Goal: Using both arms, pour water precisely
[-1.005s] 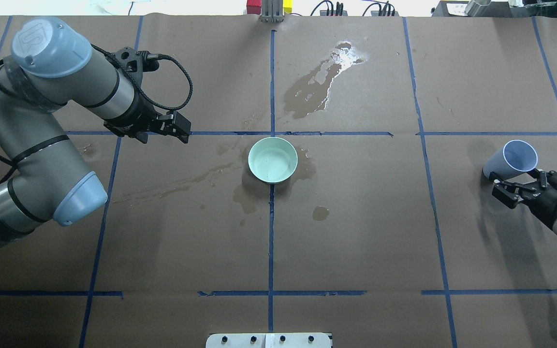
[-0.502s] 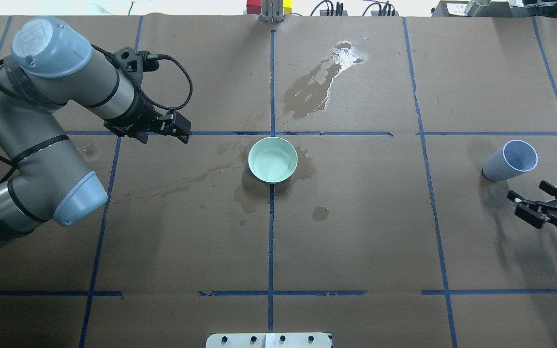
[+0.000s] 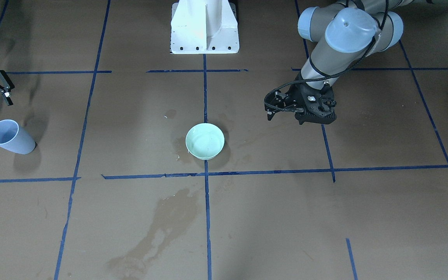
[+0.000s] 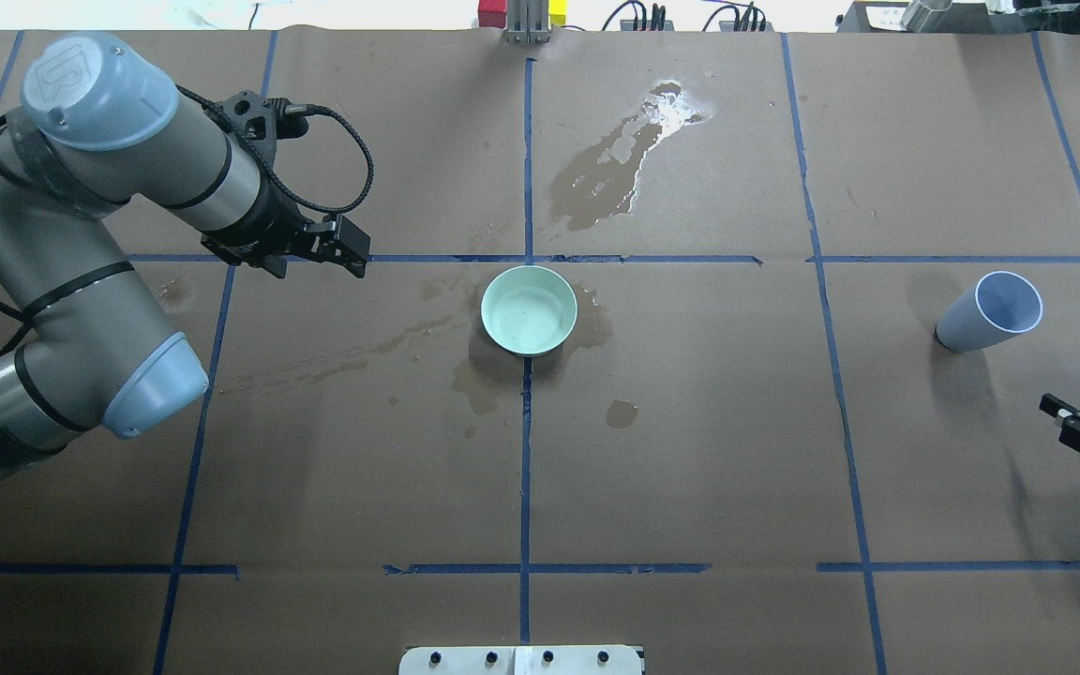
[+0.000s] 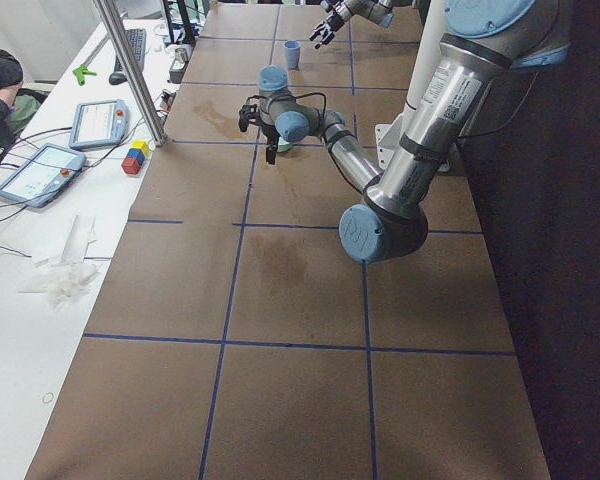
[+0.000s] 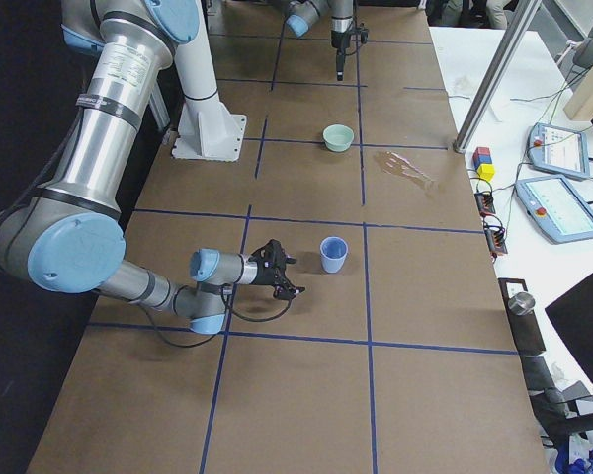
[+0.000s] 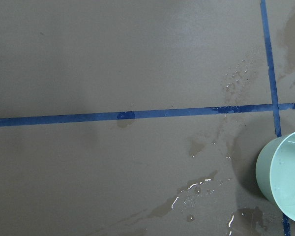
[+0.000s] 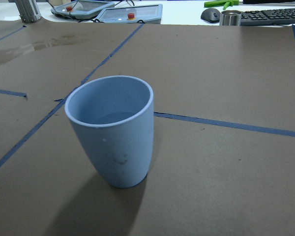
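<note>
right fingers [image 4: 1057,409] spread, empty (cup [image 4: 988,312] upright nearby) | left fingers [image 4: 350,246] state unclear, near bowl [image 4: 529,310]

Lit brightly and evenly from overhead. Softly shadowed under the blue cup [image 8: 112,130], toward 7 o'clock in the right wrist view, with blurred edges. Glaring white on the spilled water [image 4: 669,105] near 12 o'clock of the overhead view; blown out along that view's top edge. Falling to black at 3 o'clock of exterior left and 9 o'clock of exterior right. Sharp throughout.
</note>
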`<action>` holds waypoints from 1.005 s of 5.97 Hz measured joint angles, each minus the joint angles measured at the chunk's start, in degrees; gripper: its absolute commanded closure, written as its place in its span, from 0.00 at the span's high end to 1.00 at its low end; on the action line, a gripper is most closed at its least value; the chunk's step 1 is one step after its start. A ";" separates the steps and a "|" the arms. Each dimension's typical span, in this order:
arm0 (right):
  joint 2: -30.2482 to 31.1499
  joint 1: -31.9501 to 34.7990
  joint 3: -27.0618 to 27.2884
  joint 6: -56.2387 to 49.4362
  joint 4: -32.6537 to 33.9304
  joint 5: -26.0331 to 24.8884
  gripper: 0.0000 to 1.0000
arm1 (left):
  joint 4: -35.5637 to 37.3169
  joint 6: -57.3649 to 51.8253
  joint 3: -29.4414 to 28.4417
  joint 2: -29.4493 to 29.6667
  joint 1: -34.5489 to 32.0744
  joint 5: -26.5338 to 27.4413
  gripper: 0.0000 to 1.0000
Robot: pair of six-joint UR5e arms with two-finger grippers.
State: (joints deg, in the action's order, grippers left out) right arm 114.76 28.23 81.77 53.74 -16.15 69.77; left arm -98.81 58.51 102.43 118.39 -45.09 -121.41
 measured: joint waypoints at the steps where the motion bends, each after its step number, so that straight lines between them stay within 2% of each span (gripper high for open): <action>1: -0.82 8.30 -0.04 -1.17 2.33 9.67 0.99 | 0.02 0.02 0.00 0.00 0.03 0.14 1.00; 3: -3.74 27.47 0.12 -7.75 11.52 30.58 0.99 | 0.02 0.03 -0.32 0.19 0.18 0.35 1.00; 5: -10.07 47.92 0.51 -21.83 30.34 53.37 1.00 | 0.02 0.79 -1.05 0.98 0.38 0.45 1.00; 6: -12.42 54.32 0.84 -29.51 40.66 60.36 1.00 | 0.05 2.41 -1.68 2.10 0.59 0.47 1.00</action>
State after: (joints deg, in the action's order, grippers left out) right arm 102.33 82.55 82.61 24.23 24.51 130.13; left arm -98.76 60.92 100.76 120.49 -44.50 -120.94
